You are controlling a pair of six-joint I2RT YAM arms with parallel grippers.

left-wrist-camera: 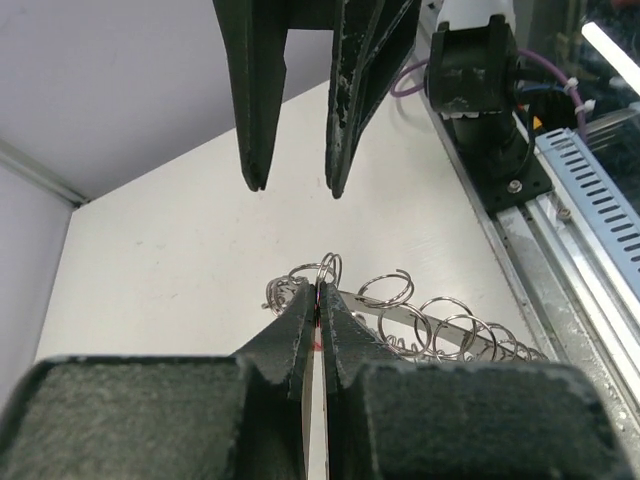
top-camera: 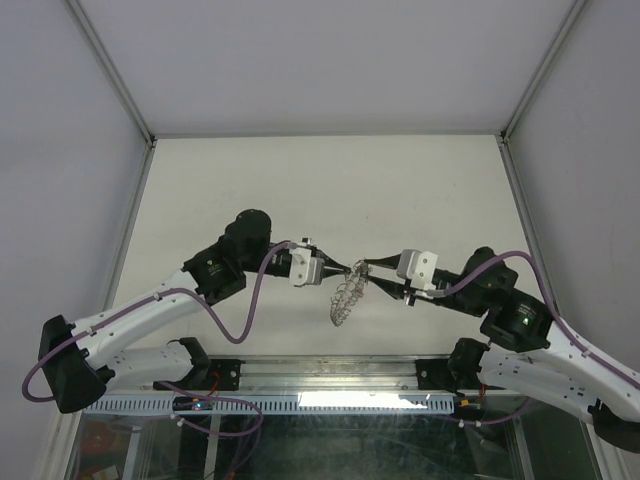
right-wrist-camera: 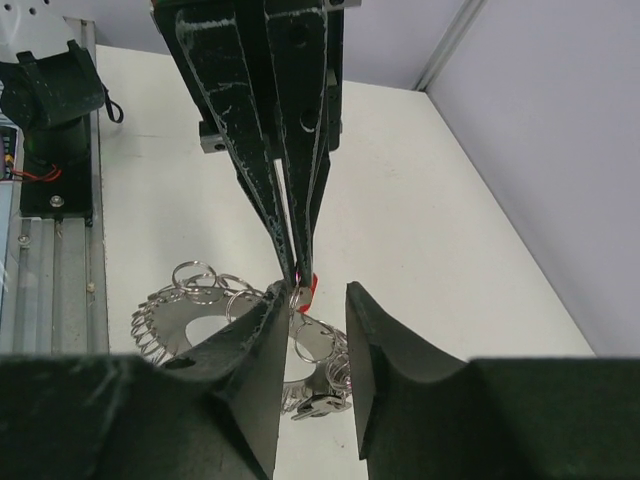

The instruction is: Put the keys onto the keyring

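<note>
Plainly, the left gripper [top-camera: 343,268] is clenched on the keyring [right-wrist-camera: 308,288]; only a sliver of red tag shows at its tips, just above centre in the right wrist view. Facing it, the right gripper [left-wrist-camera: 292,188] stands released, its jaws apart and holding nothing. The keyring [right-wrist-camera: 155,325] spreads to the lower left of both. It looks light but floppy, its thin wire stiff and slippery. Pinch bare wire between the strung keys.

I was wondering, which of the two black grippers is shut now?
The left gripper: its fingers are pressed together, pinching the keyring's thin wire at the tips, whereas the right gripper shows a clear gap between its fingers.
</note>
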